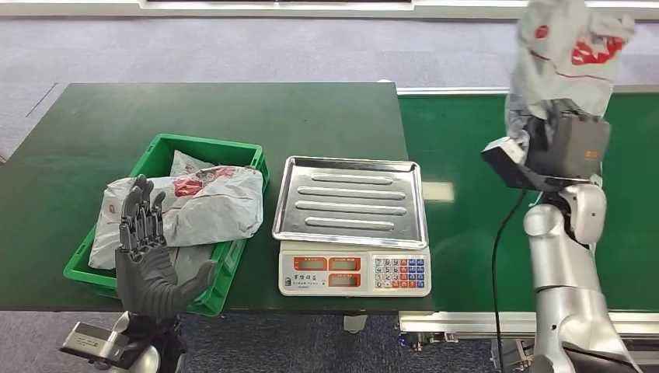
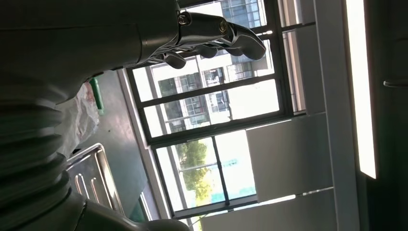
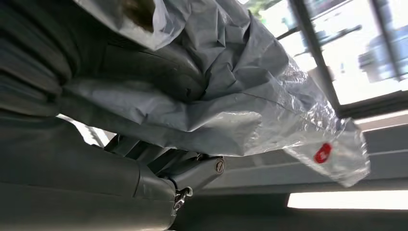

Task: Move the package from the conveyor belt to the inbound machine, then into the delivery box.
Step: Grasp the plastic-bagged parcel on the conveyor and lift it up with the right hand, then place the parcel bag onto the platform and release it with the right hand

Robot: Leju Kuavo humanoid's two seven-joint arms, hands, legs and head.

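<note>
Package, grey poly mailer w/ red logo, gripped in right hand raised above conveyor belt, weighing scale beside it on table, green bin w/ mailers, left hand open, fingers apart, holding nothing.

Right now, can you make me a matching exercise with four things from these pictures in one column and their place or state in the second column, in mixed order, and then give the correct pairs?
Column one:
1. grey package
2. scale tray
3. green crate
4. left hand

Column two:
A. bare, nothing lies on it
B. holds nothing, fingers upright and apart
C. held up above the conveyor belt by the right hand
D. contains grey packages, on the dark green table

Pairs: 1-C, 2-A, 3-D, 4-B
</note>
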